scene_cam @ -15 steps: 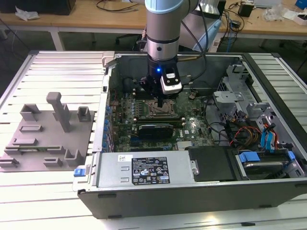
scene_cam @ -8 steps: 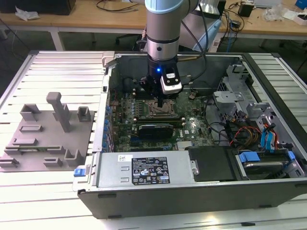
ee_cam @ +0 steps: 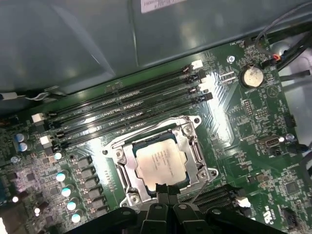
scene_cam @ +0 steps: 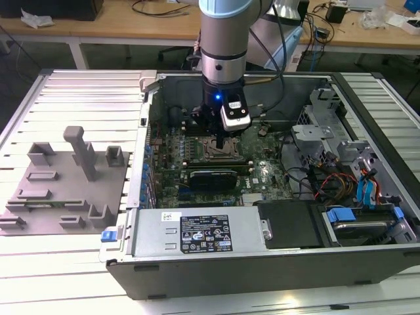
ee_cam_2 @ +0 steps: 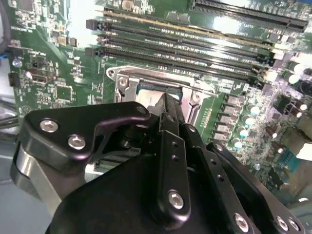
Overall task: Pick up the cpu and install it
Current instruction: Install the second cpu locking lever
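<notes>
We are hovering our gripper (ee_cam: 166, 191) low over the motherboard (ee_cam: 243, 126), its fingers pressed together and holding nothing. The cpu (ee_cam: 161, 163) is lying flat in the socket (ee_cam: 192, 146), metal top facing up, its edges lining up with the frame; being square, it is showing no long axis.

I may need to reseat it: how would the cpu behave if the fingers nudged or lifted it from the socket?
The cpu looks like a thin, rigid plate with a smooth metal top, so probably stiff, light and somewhat slippery. It lies flat inside the socket frame, so a sideways push would likely be stopped by the frame rather than slide it. Being flat, it won't roll.
</notes>
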Robot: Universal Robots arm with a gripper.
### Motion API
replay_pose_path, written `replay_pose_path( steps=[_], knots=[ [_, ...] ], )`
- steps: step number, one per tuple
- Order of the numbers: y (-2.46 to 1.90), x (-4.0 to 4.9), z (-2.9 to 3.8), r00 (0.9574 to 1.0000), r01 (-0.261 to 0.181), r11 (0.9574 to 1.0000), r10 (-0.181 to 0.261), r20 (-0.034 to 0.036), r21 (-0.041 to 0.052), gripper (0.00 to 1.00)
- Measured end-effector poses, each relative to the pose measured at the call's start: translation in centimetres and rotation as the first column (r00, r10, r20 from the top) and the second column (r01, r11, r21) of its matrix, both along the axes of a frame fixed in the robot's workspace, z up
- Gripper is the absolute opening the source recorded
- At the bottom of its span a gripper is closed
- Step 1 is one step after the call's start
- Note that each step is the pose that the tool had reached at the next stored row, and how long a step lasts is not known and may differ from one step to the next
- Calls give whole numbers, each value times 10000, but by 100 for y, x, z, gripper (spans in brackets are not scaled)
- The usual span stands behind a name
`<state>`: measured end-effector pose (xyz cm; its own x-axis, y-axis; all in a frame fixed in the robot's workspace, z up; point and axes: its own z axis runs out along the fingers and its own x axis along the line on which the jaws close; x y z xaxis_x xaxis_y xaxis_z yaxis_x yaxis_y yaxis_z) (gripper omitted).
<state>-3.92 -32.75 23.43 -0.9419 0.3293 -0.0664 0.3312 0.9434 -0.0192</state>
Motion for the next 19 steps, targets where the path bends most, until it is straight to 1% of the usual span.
replay_pose_path(
  steps=[1,4,5,8,10,12,14,15,16,17,19],
  knots=[
    [0,1,30,10000,-5,10000,5,0,0,11],
    [-24,43,31,10000,-97,10000,97,-2,0,11],
    [-29,47,30,9999,-153,9999,153,-1,1,11],
    [-53,50,26,9987,-514,9987,514,-1,0,11],
    [-65,50,25,9979,-654,9979,654,-2,0,11],
    [-91,50,24,9969,-793,9969,793,-2,0,11],
    [-126,50,23,9962,-869,9962,869,-1,1,11],
    [-155,50,24,9958,-915,9958,915,-1,0,11],
    [-216,50,23,9948,-1015,9948,1015,-2,1,11],
    [-244,49,22,9938,-1116,9938,1116,-1,1,11],
    [-261,45,18,9902,-1394,9902,1394,2,2,11]
  ],
)
